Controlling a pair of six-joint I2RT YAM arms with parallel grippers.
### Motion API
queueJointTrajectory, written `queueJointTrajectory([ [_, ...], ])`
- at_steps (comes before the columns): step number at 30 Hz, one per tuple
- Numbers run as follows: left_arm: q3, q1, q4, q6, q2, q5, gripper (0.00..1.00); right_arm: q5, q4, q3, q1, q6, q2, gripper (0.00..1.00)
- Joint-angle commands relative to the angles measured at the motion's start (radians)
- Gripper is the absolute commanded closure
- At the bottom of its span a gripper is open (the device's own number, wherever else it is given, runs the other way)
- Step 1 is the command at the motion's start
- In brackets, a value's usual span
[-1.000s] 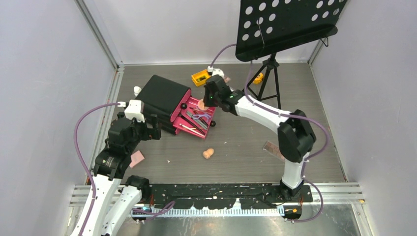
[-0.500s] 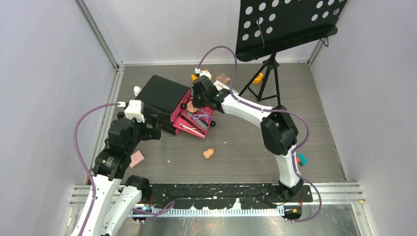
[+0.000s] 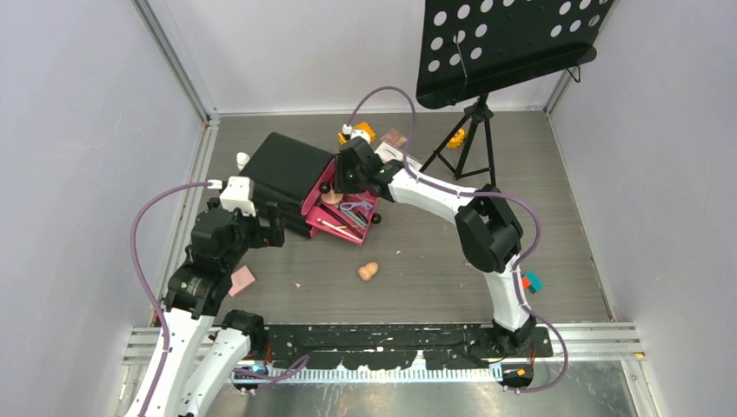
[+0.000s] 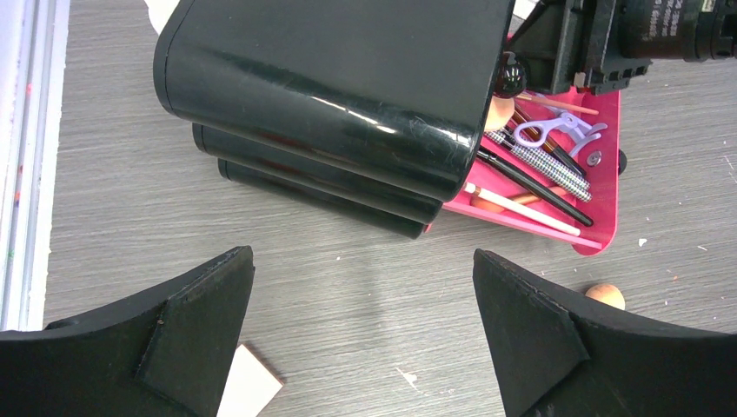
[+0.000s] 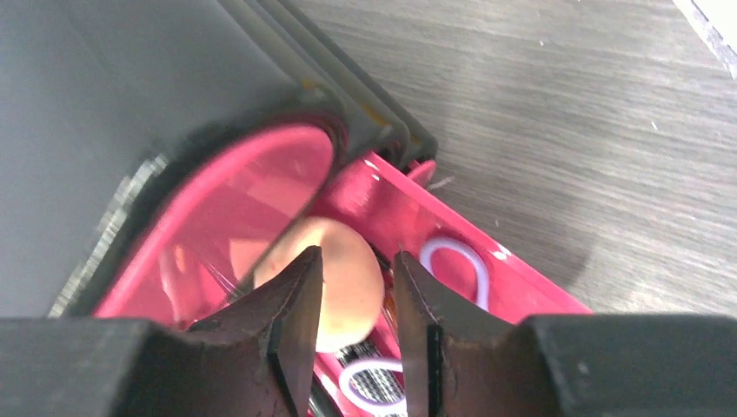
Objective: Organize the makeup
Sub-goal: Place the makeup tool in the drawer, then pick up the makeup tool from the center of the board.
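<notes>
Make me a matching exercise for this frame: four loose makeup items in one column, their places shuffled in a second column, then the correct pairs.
Things
1. lilac plastic eyelash curler
2. loose peach egg-shaped sponge
3. small teal block
4. pale pink square pad

Places
A. on the grey table beside the left arm
B. in the open pink drawer of the black chest
C. on the table beside the right arm's lower link
D. on the bare table in front of the open drawer

Pairs: 1-B, 2-D, 3-C, 4-A
</notes>
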Motion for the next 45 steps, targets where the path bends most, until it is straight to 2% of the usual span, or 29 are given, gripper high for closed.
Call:
queueJointTrajectory([
  [1, 0.000, -0.003, 0.045, 0.013, -0.006, 0.007, 0.00, 0.038, 0.043, -0.056, 0.008, -0.021, -0.126, 0.58],
  [10, 0.000, -0.003, 0.047, 0.013, -0.003, 0.009, 0.00, 0.117, 0.024, -0.265, 0.016, -0.117, -0.349, 0.54],
  [18, 0.000, -0.003, 0.043, 0.013, -0.002, 0.006, 0.00, 0.120, 0.010, -0.504, 0.088, -0.065, -0.508, 0.54],
  [22, 0.000, -0.003, 0.042, 0.014, -0.001, 0.003, 0.00, 0.204, -0.034, -0.602, 0.176, 0.094, -0.571, 0.54],
  [25, 0.001, -0.003, 0.042, 0.014, 0.002, 0.004, 0.00, 0.310, -0.139, -0.639, 0.223, 0.376, -0.587, 0.54],
  [27, 0.000, -0.003, 0.043, 0.014, 0.003, 0.004, 0.00, 0.321, -0.176, -0.670, 0.240, 0.579, -0.585, 0.52],
  [29, 0.000, -0.003, 0.044, 0.014, 0.003, 0.004, 0.00, 0.317, -0.160, -0.716, 0.262, 0.759, -0.590, 0.50],
  [31, 0.000, -0.003, 0.042, 0.013, 0.002, 0.005, 0.00, 0.327, -0.105, -0.767, 0.281, 0.862, -0.592, 0.49],
  [35, 0.000, -0.003, 0.042, 0.012, -0.002, 0.006, 0.00, 0.324, -0.072, -0.808, 0.286, 0.957, -0.557, 0.48],
  [45, 0.001, -0.003, 0.040, 0.013, -0.006, 0.010, 0.00, 0.248, 0.057, -0.812, 0.285, 0.997, -0.447, 0.48],
])
